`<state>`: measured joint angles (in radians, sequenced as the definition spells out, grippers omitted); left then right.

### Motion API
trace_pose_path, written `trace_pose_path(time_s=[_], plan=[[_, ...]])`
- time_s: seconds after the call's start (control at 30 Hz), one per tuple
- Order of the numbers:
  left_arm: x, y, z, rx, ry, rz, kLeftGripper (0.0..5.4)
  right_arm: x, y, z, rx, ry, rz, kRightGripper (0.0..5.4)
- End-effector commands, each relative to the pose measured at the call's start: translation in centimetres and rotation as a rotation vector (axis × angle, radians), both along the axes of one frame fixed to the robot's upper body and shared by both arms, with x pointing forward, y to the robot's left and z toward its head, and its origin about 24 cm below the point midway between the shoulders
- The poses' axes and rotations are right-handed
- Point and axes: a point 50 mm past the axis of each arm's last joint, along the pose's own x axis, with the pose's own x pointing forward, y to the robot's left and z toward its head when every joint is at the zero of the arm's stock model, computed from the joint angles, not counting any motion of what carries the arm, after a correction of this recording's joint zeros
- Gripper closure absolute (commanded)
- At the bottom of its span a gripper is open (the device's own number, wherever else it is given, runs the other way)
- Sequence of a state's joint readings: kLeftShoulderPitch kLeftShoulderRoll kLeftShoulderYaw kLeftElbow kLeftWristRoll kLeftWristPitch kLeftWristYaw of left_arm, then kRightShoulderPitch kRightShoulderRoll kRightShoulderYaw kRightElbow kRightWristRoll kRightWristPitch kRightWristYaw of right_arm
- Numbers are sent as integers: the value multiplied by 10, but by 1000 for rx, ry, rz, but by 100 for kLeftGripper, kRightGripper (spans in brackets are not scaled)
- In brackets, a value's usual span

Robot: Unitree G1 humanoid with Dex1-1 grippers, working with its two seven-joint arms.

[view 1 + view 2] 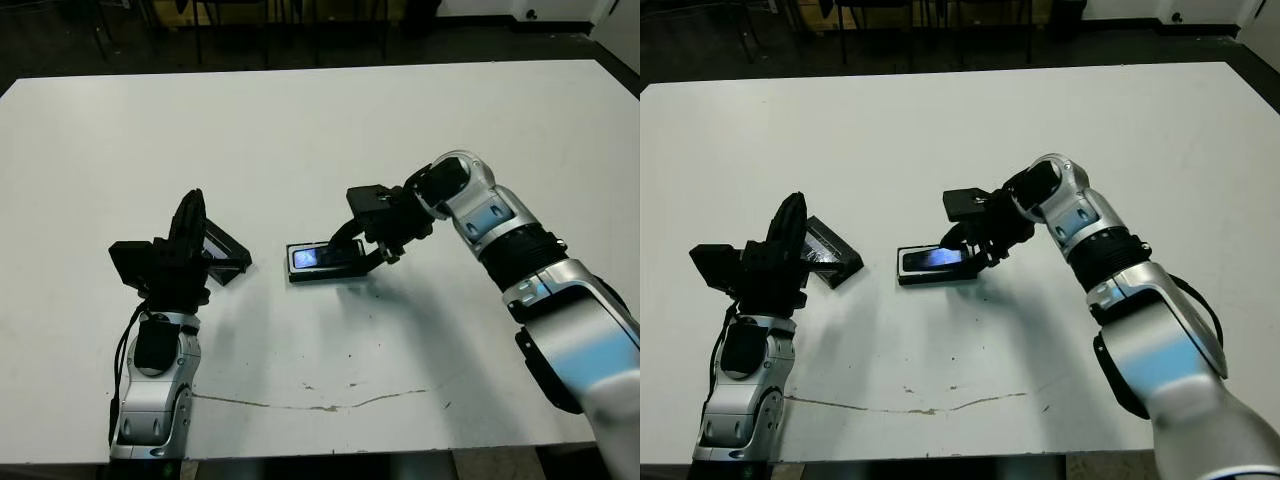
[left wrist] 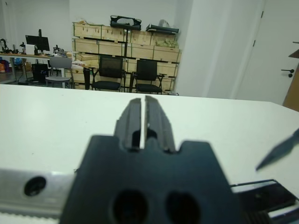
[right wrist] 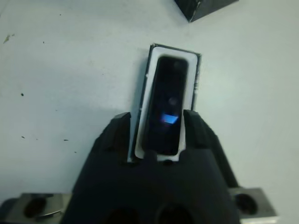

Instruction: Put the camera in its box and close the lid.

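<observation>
Spread jaws of the right gripper (image 3: 159, 122) straddle the near end of the small shallow rectangular box (image 3: 145, 100), black outside with a white lining, one black finger standing on each long side of the tray. Whether the fingers press the box walls or stand just clear of them cannot be told. Inside the box lies the slim, glossy black camera bar (image 3: 166, 105) with rounded ends, flat in the white lining, a small blue reflection on its face. The box sits near the middle of the white table (image 1: 330, 130), its long axis running left to right in the head views, with the right arm reaching in from the robot's right.

To the robot's left, the left gripper (image 2: 144, 119) hangs above the table with its two black fingers pressed almost together, only a thin slit between them, holding nothing. Just beside it, on the side toward the box, rests the shallow black rectangular lid (image 1: 830, 251), tilted, apart from the box and uncovered. A faint crack-like line (image 1: 330, 405) crosses the tabletop near the robot's edge. Black office chairs (image 2: 110, 74) and wooden shelving (image 2: 126, 46) stand beyond the far edge.
</observation>
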<state>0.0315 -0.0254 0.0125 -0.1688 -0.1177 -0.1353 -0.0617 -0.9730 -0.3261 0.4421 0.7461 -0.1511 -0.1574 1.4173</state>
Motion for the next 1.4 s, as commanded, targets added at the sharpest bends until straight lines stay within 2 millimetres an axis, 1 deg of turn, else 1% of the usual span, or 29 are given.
trace_pose_path(time_s=[0.03, 0.13, 0.3, 0.37, 0.43, 0.53, 0.67, 0.77, 0.87, 1.0, 1.07, 1.13, 1.23, 1.3, 1.4], plan=[[-1, 2, -6, 24, 23, 12, 540, 5, -10, 12, 14, -42, -51, 210], [-1, 2, -6, 21, 22, 12, 540, 7, -17, 20, 27, -56, -102, 159], [-1, 2, -6, 21, 27, 9, 540, 8, -26, 36, 55, -154, -150, 70], [-1, 2, -6, 24, 23, 5, 540, 8, -29, 40, 109, -170, -172, 36], [-1, 2, -6, 22, 20, 4, 540, 8, -33, 43, 202, -163, -203, 2], [0, 2, -6, 22, 21, 5, 540, 5, -36, 42, 416, -146, -333, 2], [0, 2, -6, 12, 27, 2, 540, -8, -32, 32, 563, -255, -499, 2], [0, 3, -4, 32, 18, 4, 540, -21, -28, 21, 665, -289, -608, 34], [0, 9, 4, 78, -7, -1, 540, -35, -35, 10, 709, -303, -675, 84], [3, 29, 27, 156, -65, 3, 540, -51, -50, 3, 705, -316, -713, 158], [7, 42, 45, 213, -93, 10, 540, -59, -57, 2, 701, -329, -734, 195], [12, 53, 63, 292, -114, 21, 540, -64, -62, 1, 714, -326, -750, 232], [27, 61, 84, 421, -109, 1, 540, -69, -62, -1, 762, -305, -760, 287], [40, 65, 95, 497, -57, -49, 540, -71, -61, -2, 790, -289, -757, 322], [59, 66, 106, 623, 28, -148, 540, -73, -58, -3, 806, -277, -761, 378]])
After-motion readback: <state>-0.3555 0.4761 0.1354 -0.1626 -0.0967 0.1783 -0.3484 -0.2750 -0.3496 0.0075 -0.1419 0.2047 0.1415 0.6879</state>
